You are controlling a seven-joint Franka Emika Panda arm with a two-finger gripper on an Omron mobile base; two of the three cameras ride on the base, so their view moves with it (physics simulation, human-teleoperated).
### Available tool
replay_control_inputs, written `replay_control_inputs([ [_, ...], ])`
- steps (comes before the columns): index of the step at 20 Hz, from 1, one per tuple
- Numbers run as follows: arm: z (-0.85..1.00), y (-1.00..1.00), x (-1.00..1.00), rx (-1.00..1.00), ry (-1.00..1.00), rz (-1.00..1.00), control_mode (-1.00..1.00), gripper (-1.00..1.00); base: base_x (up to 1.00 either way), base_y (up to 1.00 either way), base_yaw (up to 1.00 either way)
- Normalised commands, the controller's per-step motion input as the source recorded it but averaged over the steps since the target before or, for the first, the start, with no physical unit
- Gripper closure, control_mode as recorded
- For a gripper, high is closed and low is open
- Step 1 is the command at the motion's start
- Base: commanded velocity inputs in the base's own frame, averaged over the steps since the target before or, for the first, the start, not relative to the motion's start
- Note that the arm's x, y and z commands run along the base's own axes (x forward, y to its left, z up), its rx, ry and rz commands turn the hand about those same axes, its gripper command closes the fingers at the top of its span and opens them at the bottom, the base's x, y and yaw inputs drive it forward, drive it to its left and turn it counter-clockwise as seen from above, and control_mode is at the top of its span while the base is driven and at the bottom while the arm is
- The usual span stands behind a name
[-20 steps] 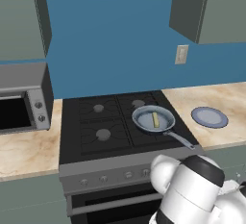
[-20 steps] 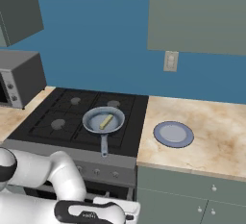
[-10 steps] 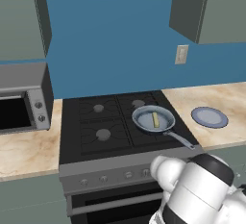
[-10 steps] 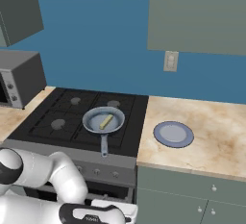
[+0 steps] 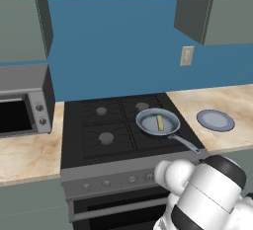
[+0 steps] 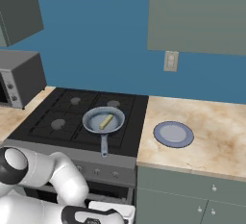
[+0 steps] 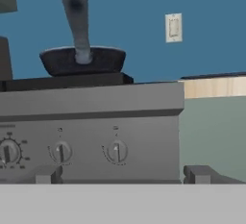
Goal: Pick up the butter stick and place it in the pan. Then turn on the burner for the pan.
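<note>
On the front right burner (image 5: 157, 125) of the black stovetop (image 5: 99, 125) sits the pan (image 6: 104, 120), handle pointing toward the robot, with the butter stick (image 6: 106, 121) lying flat inside it near the middle. Placement looks done; what remains is the burner. Compared with a second ago, the pan, butter and plate lie as they did, and the arm has barely moved in front of the oven, its white bulk still near the bottom of both base views. In the hand view the gripper (image 7: 124, 174) faces the grey control panel (image 7: 91, 136) at knob height, fingertips (image 7: 48, 174) spread wide apart, nothing between them. Three knobs show there; the rightmost knob (image 7: 116, 151) sits between the fingers, left of centre, not yet touched. The pan's handle (image 7: 76, 16) juts out above. Judgement: the rightmost knob likely serves the pan's burner, though no marking confirms it. Other containers: the blue-grey plate (image 6: 173, 134) on the marble counter (image 6: 211, 131) to the right holds nothing; the microwave (image 5: 22, 103) at left stands closed, its window dark.
</note>
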Motion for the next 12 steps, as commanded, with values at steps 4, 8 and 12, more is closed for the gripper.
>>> replay_control_inputs([
  [4,0.0,0.16,0.08,0.0,0.0,0.0,-1.0,-1.0,0.0,0.0,0.0],
  [8,0.01,0.06,0.19,0.0,-0.02,0.0,-1.0,-1.0,0.0,0.0,0.0],
  [12,0.01,0.01,0.2,0.0,-0.01,0.0,-1.0,-1.0,0.0,0.0,0.0],
])
